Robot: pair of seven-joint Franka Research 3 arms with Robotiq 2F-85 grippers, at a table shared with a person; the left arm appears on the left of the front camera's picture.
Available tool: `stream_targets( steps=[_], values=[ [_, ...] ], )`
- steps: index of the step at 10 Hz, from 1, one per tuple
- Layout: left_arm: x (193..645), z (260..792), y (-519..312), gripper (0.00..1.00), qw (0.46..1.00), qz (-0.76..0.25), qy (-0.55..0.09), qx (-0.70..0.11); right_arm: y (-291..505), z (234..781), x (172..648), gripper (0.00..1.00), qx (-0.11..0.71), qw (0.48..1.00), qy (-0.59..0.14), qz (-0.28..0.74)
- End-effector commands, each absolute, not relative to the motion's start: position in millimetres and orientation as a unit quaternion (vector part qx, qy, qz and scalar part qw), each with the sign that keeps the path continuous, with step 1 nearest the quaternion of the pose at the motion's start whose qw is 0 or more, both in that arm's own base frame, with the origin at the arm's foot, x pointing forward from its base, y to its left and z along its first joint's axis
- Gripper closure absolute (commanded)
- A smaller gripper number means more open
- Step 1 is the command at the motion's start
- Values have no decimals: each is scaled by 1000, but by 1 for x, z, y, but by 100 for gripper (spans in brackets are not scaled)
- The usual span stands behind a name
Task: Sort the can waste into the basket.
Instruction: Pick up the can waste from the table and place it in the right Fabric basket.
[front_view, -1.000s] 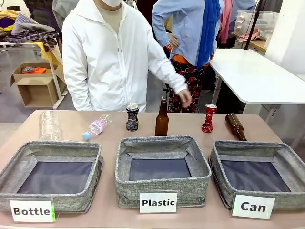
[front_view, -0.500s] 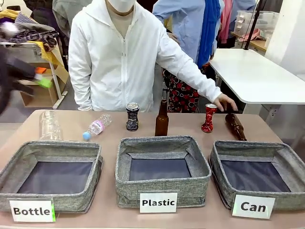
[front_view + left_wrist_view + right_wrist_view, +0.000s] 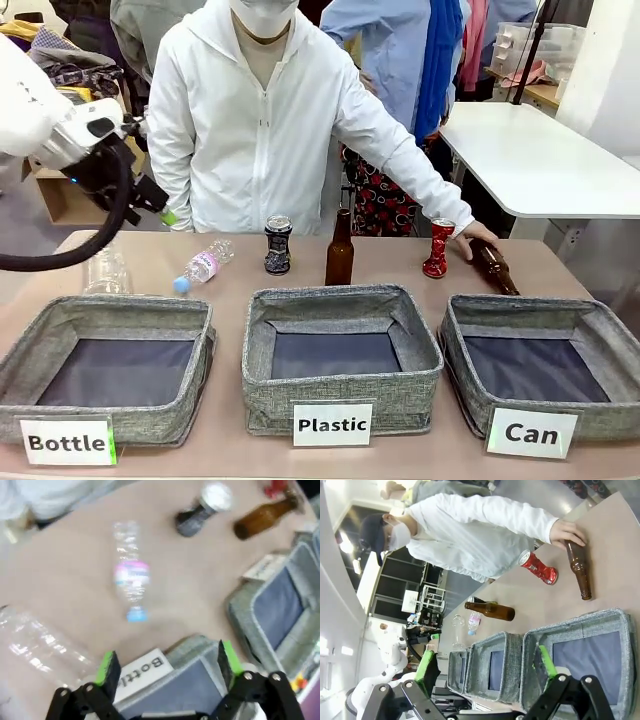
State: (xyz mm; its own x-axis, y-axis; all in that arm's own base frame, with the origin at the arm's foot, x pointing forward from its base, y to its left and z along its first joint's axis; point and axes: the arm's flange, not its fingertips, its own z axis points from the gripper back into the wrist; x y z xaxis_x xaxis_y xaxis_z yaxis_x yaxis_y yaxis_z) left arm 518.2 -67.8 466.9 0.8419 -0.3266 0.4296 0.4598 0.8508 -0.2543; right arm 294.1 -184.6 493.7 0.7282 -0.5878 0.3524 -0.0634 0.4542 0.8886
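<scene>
Two cans stand at the table's far side: a dark can [image 3: 278, 245] [image 3: 202, 507] left of the middle and a dented red can [image 3: 438, 248] [image 3: 538, 567] further right. The grey basket labelled "Can" [image 3: 597, 318] [image 3: 580, 617] sits at the front right with nothing in it. High over the table's left end, my left gripper [image 3: 160, 205] [image 3: 167, 665] is open and holds nothing, above the "Bottle" bin. In its own wrist view my right gripper [image 3: 485, 665] is open too, near the "Can" basket.
Grey bins labelled "Bottle" [image 3: 60, 318] and "Plastic" [image 3: 340, 300] stand left of the basket. A clear jar [image 3: 105, 270], a plastic bottle [image 3: 205, 265] and an upright brown bottle [image 3: 340, 250] line the far side. The person's hand [image 3: 478, 235] rests on a lying brown bottle [image 3: 497, 268].
My left arm has swung into the front view from the left. The person's hand has moved right, past the red can, onto the lying brown bottle.
</scene>
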Motion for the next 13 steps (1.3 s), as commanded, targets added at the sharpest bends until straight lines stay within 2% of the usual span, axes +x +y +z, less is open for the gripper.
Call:
stream_targets(
  steps=[1, 3, 5, 7, 10, 12, 13],
  values=[
    [515, 463, -77, 0, 933, -239, -179, -201, -187, 494, 299, 0, 498, 781, -343, -156],
    [516, 473, -64, 0, 944, -205, -191, -174, -187, 494, 299, 0, 498, 781, -343, -156],
    [541, 464, -94, 0, 881, -409, -154, -179, -187, 494, 299, 0, 498, 781, -343, -156],
    [573, 445, -114, 0, 806, -528, -156, -218, -187, 494, 299, 0, 498, 781, -343, -156],
    [588, 426, -101, 0, 689, -596, -265, -316, -187, 494, 299, 0, 498, 781, -343, -156],
    [590, 433, -70, 0, 664, -584, -298, -359, -187, 494, 299, 0, 498, 781, -343, -156],
    [559, 457, -30, 0, 666, -570, -325, -354, -187, 494, 299, 0, 498, 781, -343, -156]
  ],
)
